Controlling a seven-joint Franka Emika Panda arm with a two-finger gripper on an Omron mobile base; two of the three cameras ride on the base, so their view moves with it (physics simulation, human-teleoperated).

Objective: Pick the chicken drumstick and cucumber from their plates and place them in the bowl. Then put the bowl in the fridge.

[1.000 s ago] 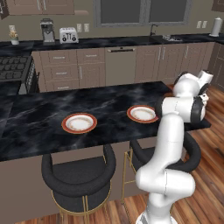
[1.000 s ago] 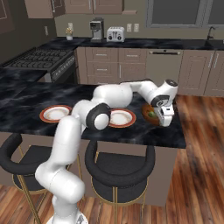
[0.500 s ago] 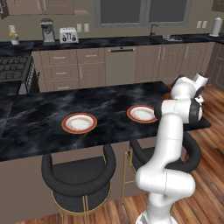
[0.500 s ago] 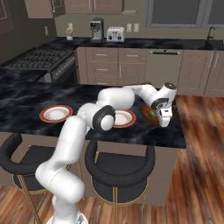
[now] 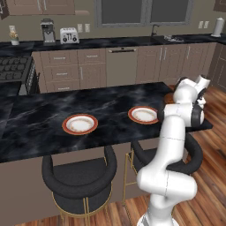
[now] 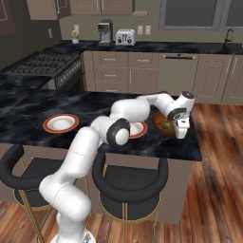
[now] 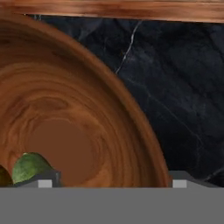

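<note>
Gripper (image 6: 181, 133) is hovering low at the right end of the black counter (image 6: 28, 109), right over the near edge of the bowl (image 6: 160, 127). Compared with a second ago the wrist is only nudging a little, drifting slightly and settling lower over the bowl. The bowl itself is sitting in the same spot and nothing else is shifting.

In the hand view the gripper (image 7: 113, 179) is spread wide. One fingertip (image 7: 48, 178) is sitting over the bowl's inside and the other is over the counter outside, so the bowl (image 7: 87, 109) wall is running between them, close to the outer tip. Nothing is being pinched yet.

Cucumber (image 7: 28, 168) is lying inside the bowl near the inner fingertip, also showing as a green spot (image 6: 166, 126) in the right base view. Chicken drumstick: a dark sliver at the frame edge next to the cucumber might be it, but I cannot tell for sure. Both plates, the left plate (image 5: 80, 124) and the right plate (image 5: 143, 114), are sitting bare on the counter, well apart from each other, the right one near the bowl.

Judgement: the food-moving part is looking done, and the arm is lining up a rim grab on the bowl. Next it needs to drop a touch and close on the wall, then lift and carry to the fridge. Risk: a one-sided rim grip could tip the bowl and spill the food.
</note>
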